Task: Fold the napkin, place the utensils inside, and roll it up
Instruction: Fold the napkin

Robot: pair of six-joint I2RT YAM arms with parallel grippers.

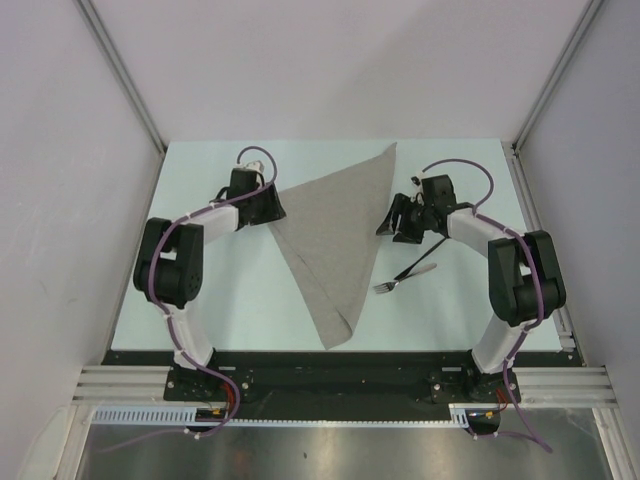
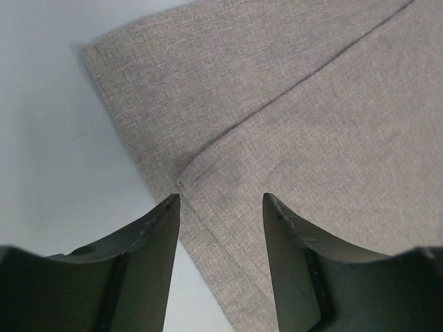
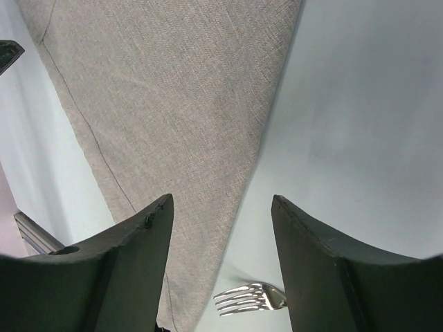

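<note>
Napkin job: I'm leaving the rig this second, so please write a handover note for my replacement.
Left pincer: open, empty, over the left corner of the napkin.
Right pincer: open, empty, above the napkin's right edge.
The napkin lies flat, folded into a triangle. Fork and dark utensil lie on the table just right of it.
Done: the fold.
Left: set both utensils inside, roll up.

table (image 1: pixel 250 300): pale mint-white top, fills mid frame
walls (image 1: pixel 330 60): plain light grey panels, back and both sides
posts (image 1: pixel 120 75): two aluminium ones, slanting in from the upper corners
rail (image 1: pixel 120 385): aluminium, lower left and lower right
sheet (image 1: pixel 330 455): shiny metal along the bottom edge
light: soft, pretty even
</note>
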